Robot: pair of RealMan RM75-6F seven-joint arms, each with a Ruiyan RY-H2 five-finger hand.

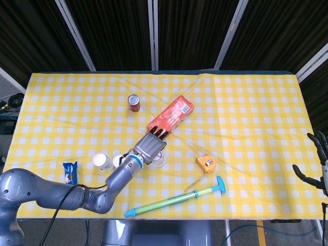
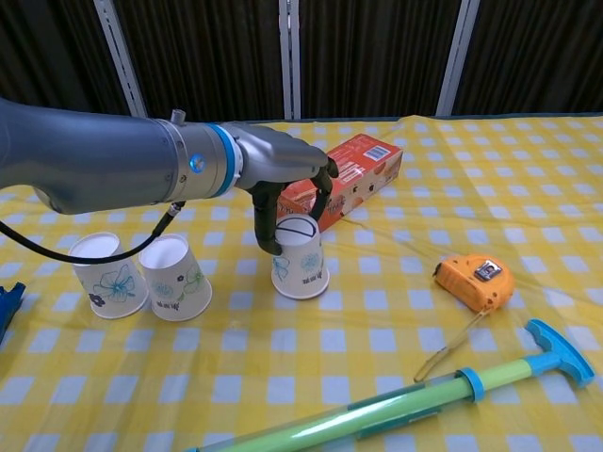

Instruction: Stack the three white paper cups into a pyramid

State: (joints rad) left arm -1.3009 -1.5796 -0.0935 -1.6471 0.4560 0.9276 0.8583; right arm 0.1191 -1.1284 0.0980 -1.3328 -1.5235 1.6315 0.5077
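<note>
Left hand (image 2: 287, 184), grey metal with dark fingers, grips the upturned third cup (image 2: 300, 257) from above, thumb on its near-left side and fingers on its far rim; the cup tilts slightly on the cloth (image 2: 396, 358); right hand (image 1: 316, 163) hangs off the table's right edge, fingers spread, holding nothing.

Cloth is yellow-and-white check, faintly creased; the cups are thin white paper, tapered, printed with small blue-green flowers; two cups (image 2: 105, 274) (image 2: 174, 277) stand upside down and touching, left of the held one, with a gap between.

Just behind the held cup lies a red box (image 2: 353, 174), long and flat, close to the fingers; a red can (image 1: 134, 102) stands further back; an orange tape measure (image 2: 474, 281) sits to the right, its strap trailing toward a green-and-blue pump (image 2: 405, 400) lying along the front; a blue wrapper (image 1: 70, 172) lies near the left edge.
</note>
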